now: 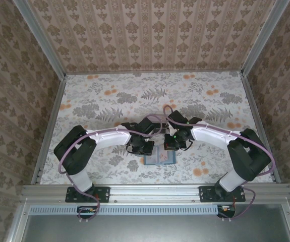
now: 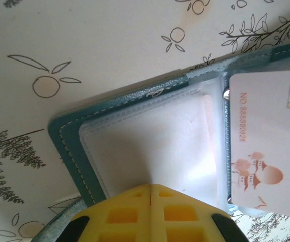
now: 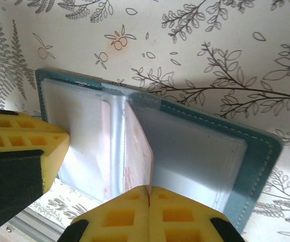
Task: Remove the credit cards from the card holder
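Teal card holder (image 1: 160, 160), open flat like a book on floral tabletop (image 1: 109, 96), lower centre of top view, between the two arms. Clear plastic sleeves (image 2: 150, 136) inside both panels. Pale pinkish credit card (image 2: 268, 146) with gold chip and printed number, at right edge of left wrist view, over the far panel. Left fingers (image 2: 122, 214): yellow, pressed together, tips on the sleeve's lower edge. Right fingers (image 3: 119, 217): closed tight, tips at the card's lower end beside the spine; grip on card not discernible.
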`<act>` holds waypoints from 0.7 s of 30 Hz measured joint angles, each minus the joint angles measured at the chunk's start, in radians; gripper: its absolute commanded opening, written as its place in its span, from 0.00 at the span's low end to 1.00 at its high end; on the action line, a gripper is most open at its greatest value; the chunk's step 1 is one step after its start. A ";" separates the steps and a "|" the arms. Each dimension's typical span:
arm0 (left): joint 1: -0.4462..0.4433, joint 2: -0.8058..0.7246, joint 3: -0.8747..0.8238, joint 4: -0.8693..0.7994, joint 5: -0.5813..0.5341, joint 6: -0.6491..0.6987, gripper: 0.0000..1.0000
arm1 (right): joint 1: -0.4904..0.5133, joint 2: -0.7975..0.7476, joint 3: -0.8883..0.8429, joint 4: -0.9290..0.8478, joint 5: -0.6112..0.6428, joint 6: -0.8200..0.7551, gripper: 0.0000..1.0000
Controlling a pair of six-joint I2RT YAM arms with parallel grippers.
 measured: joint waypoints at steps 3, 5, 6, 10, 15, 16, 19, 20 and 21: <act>0.000 -0.008 -0.010 0.007 0.000 0.000 0.06 | 0.010 0.000 0.014 -0.023 0.018 -0.003 0.04; 0.000 -0.014 -0.019 0.019 0.001 -0.001 0.07 | 0.019 0.000 0.022 -0.031 0.029 -0.003 0.04; 0.000 -0.017 -0.024 0.023 0.002 -0.003 0.07 | 0.022 0.000 0.024 -0.033 0.033 -0.003 0.05; 0.000 -0.030 -0.044 0.039 0.010 -0.009 0.07 | 0.036 0.001 0.027 -0.031 0.035 0.004 0.10; 0.000 -0.035 -0.053 0.051 0.012 -0.016 0.07 | 0.046 0.002 0.026 -0.004 0.022 0.039 0.18; 0.000 -0.035 -0.053 0.051 0.013 -0.018 0.07 | 0.048 0.002 0.026 0.002 0.016 0.046 0.18; 0.000 -0.035 -0.053 0.051 0.014 -0.020 0.07 | 0.053 0.002 0.019 0.027 0.002 0.065 0.17; 0.000 -0.035 -0.053 0.051 0.014 -0.021 0.07 | 0.055 0.002 0.016 0.033 0.001 0.068 0.16; 0.000 -0.035 -0.053 0.051 0.014 -0.023 0.07 | 0.056 0.002 0.011 0.039 0.000 0.071 0.14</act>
